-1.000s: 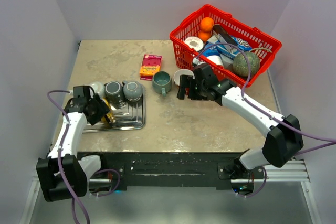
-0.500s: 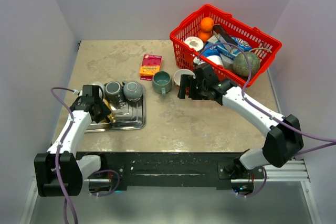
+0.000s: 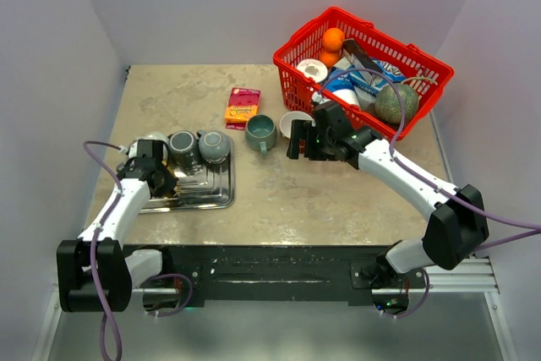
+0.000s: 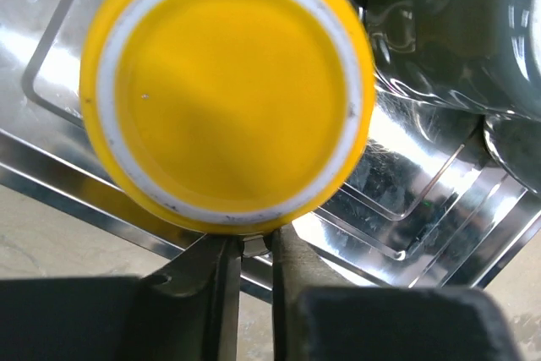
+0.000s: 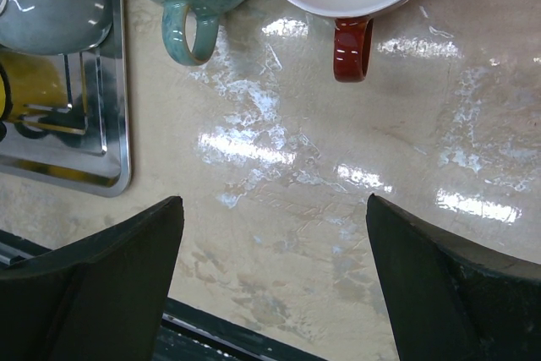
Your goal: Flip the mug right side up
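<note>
Since a second earlier the left arm had sunk slightly over the left side of the tray and its jaws had drawn together, while the right arm had barely shifted. The left gripper was closed to a thin slit against the edge of the yellow mug; whether it pinched the handle could not be told. The mug stood mouth-down on the tray at the near left, base up, long axis vertical, just beyond the fingertips. The left arm was much the nearer. The right gripper hung wide open and empty over the table.
</note>
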`<state>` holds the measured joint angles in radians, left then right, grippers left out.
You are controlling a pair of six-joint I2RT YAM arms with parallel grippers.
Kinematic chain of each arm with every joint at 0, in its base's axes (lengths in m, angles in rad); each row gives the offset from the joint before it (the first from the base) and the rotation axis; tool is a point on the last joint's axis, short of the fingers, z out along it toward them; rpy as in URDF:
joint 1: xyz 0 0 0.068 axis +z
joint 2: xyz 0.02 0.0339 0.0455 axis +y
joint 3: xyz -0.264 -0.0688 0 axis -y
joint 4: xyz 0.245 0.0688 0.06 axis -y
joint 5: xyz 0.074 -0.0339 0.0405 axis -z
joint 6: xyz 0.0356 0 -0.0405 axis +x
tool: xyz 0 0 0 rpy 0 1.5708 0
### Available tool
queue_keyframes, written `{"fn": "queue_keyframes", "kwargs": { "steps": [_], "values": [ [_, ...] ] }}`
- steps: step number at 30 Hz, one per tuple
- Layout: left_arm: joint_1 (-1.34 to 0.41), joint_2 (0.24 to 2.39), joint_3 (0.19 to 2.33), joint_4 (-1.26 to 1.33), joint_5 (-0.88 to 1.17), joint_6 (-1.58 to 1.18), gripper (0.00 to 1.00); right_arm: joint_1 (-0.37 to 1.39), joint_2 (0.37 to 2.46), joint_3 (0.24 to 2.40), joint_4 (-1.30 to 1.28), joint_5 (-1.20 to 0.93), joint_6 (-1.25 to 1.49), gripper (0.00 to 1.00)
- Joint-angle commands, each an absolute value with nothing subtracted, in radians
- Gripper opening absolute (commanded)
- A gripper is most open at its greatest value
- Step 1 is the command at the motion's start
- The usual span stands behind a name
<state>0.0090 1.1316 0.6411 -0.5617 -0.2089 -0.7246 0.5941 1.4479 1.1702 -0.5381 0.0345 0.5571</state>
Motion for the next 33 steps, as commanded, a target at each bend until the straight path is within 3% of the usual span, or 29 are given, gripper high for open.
{"fn": "queue_keyframes", "kwargs": {
  "steps": [1,10,16,26,33],
  "values": [
    [0.009,1.131,0.643,-0.535,-0.232,-0.738,0.00,0.588,1.427,1.210,-0.531,0.043,0.543,0.91],
    [-0.029,1.043,0.709,-0.603,-0.140,-0.709,0.00,0.587,1.427,1.223,-0.537,0.015,0.545,0.91],
    [-0.049,0.971,0.794,-0.608,0.047,-0.696,0.00,0.588,1.422,1.216,-0.491,-0.096,0.537,0.92],
    [-0.071,0.870,0.943,-0.356,0.417,-0.759,0.00,0.589,1.338,1.146,-0.071,-0.569,0.645,0.94],
    [-0.084,0.864,1.020,-0.183,0.572,-0.865,0.00,0.629,1.342,1.184,0.095,-0.650,0.722,0.95]
  ]
}}
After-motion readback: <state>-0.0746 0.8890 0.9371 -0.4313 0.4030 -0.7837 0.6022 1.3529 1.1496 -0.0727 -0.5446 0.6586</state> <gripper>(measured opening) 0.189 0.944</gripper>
